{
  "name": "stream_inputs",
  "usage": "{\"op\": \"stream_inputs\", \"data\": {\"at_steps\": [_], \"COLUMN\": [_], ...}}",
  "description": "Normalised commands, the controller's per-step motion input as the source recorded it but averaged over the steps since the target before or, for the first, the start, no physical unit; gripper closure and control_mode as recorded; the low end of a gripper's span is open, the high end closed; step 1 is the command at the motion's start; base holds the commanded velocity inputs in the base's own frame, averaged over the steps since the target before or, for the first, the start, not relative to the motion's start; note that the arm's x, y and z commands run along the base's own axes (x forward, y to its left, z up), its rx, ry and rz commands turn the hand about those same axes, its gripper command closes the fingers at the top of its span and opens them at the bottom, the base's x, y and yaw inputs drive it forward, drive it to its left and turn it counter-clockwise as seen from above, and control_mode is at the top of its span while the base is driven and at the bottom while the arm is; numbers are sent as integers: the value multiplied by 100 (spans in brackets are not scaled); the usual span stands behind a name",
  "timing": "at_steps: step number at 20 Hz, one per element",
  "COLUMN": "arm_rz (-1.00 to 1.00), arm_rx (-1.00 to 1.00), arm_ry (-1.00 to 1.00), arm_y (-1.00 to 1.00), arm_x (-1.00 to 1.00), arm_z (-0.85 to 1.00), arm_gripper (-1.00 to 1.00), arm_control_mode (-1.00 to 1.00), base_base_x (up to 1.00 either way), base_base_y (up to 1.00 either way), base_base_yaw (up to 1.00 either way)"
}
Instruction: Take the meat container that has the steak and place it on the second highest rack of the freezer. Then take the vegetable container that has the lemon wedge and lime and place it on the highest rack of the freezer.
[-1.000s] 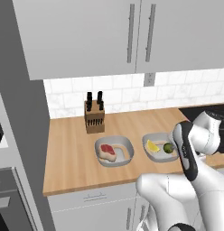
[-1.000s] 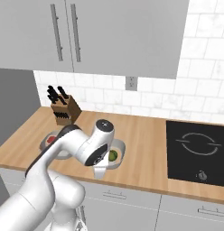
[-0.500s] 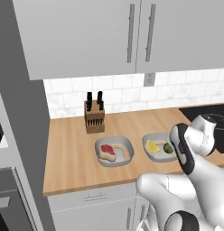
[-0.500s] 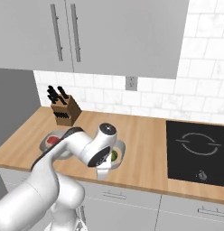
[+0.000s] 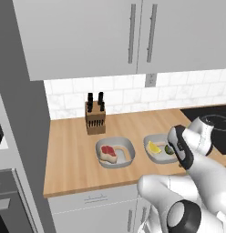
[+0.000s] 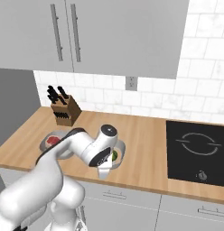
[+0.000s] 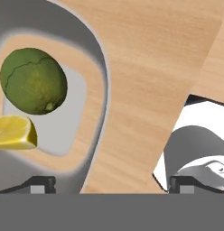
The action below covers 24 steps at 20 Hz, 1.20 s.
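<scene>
The pincer (image 7: 112, 185) hangs with its tips wide apart, gripping nothing. Just ahead of its left tip sit the lime (image 7: 33, 81) and lemon wedge (image 7: 14, 132), close together, inside the grey container (image 7: 98, 67).

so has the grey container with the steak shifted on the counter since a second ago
No. The grey oval container with the red steak lies in the same spot, just in front of the wooden knife block, as before.

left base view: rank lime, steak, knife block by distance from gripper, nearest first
1. lime: beside the gripper, in the right container, by the lemon wedge.
2. steak: in the left container.
3. knife block: back by the wall, farthest.
</scene>
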Motion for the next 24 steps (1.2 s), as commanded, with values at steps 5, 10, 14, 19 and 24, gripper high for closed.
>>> {"op": "stream_inputs", "data": {"at_steps": [5, 10, 14, 19, 24], "arm_rz": [0, 1, 1, 2, 0], "arm_rx": [0, 1, 0, 1, 2], "arm_ry": [0, 0, 0, 0, 0], "arm_y": [0, 0, 0, 0, -6], "arm_x": [14, 3, 0, 0, 8], "arm_z": [-20, -26, -31, -40, -35], "arm_gripper": [-100, -100, 100, 100, 100], "arm_control_mode": [-100, -100, -100, -100, -100], "base_base_x": [0, 0, 0, 0, 0], "base_base_y": [0, 0, 0, 0, 0], "base_base_yaw": [0, 0, 0, 0, 0]}}
